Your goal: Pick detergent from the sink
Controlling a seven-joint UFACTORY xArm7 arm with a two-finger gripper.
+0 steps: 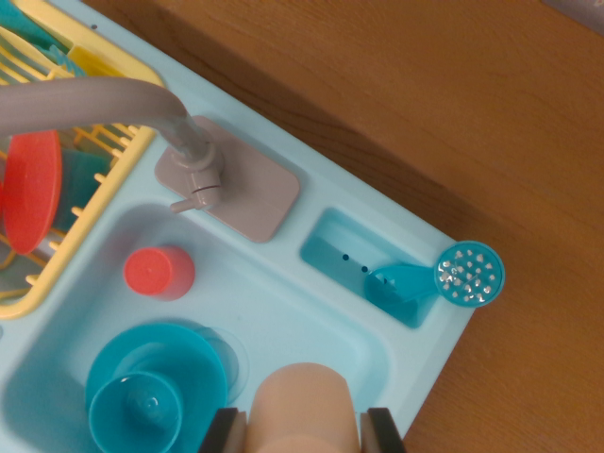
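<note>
At the wrist view's bottom edge, the tan detergent [304, 408] is clasped between the gripper [304, 436] fingers above the sink [283, 311]; it should be lifted straight, clear of the faucet [113, 104].

A red cup [159, 272] stands left of centre, a blue bowl [156, 387] nearer. A grey faucet [193, 170] rises behind. A yellow rack [66, 160] holds a red plate [30, 187] at far left. A dish brush lies right in the sink unit's holder.

A brown wooden table [396, 85] carries everything here — a light-blue toy sink unit [283, 160] lies directly on it, set at a slant across the wrist view's left and bottom, with bare wood above and to the right.
</note>
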